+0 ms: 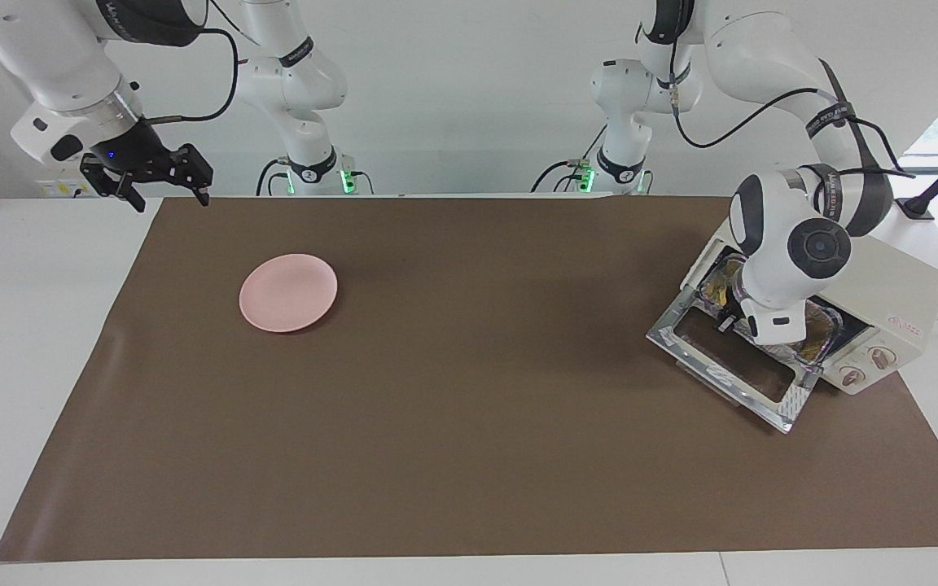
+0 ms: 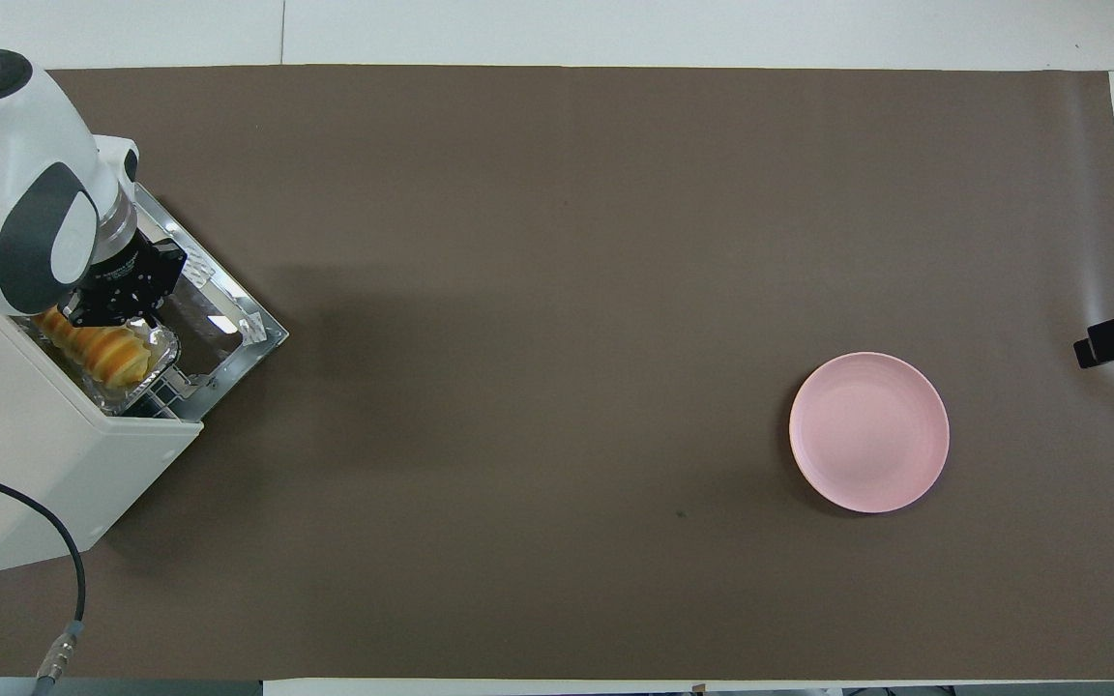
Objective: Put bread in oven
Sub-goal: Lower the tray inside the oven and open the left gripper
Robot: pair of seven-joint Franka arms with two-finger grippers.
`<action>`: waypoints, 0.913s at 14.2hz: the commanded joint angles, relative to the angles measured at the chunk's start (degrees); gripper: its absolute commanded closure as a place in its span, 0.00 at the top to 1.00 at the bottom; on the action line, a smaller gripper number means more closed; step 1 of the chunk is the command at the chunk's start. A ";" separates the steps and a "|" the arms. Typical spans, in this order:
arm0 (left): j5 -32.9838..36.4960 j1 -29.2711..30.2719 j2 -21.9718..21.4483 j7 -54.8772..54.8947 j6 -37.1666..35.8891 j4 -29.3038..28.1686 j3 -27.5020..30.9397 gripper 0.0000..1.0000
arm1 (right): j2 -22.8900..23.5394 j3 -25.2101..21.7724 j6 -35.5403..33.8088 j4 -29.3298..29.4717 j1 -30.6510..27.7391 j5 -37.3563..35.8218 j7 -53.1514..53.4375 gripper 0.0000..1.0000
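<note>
brown mat (image 1: 469, 391) covers most of the table; landmark for all places below is the oven (image 2: 54, 454), a cream-white box at the left arm's end of the mat, door (image 1: 734, 366) dropped flat in front of it, wire rack showing at the mouth; pink plate (image 2: 869, 432) lies well apart from the oven, toward the right arm's end, nothing on it; foil tray (image 2: 156, 362) sits at the oven mouth, partly inside on the rack, rim poking out over the hinge line; the bread (image 2: 107, 350) is in that tray, a short ridged row of golden slices, most of it under the oven roof edge; left gripper (image 2: 117, 295) is low over the tray's door-side edge at the mouth, wrist blocking it in the facing view, so cannot tell whether its fingers are apart or closed on the tray rim; right gripper (image 1: 161, 175) waits high over the mat corner well apart from the oven, fingers spread, nothing between them; handling judgement: bread looks light and soft, slices likely to shear apart or crush if pinched, so better moved by its tray; foil is thin, will buckle under a hard pinch and may snag on the rack wires; take the rim at the middle of the door-side edge, light grip, push level and straight inward
</note>
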 commanded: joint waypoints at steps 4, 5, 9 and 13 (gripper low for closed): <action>2.89 0.30 -2.98 0.56 -0.13 -3.26 -0.39 0.00 | 0.18 -0.06 -0.83 0.44 0.09 -0.38 -0.94 1.00; 2.89 0.30 -2.98 0.56 -0.04 -3.26 -0.39 0.00 | 0.27 -0.05 -0.83 0.44 0.09 -0.38 -0.94 1.00; 2.98 0.39 -3.69 0.47 0.57 -5.37 -0.21 0.00 | 0.18 -0.05 -0.83 0.44 0.17 -0.38 -0.94 1.00; 2.98 1.27 -3.95 0.82 1.45 -5.90 -0.21 0.00 | 0.18 -0.14 -0.83 0.44 0.17 -0.38 -0.94 1.00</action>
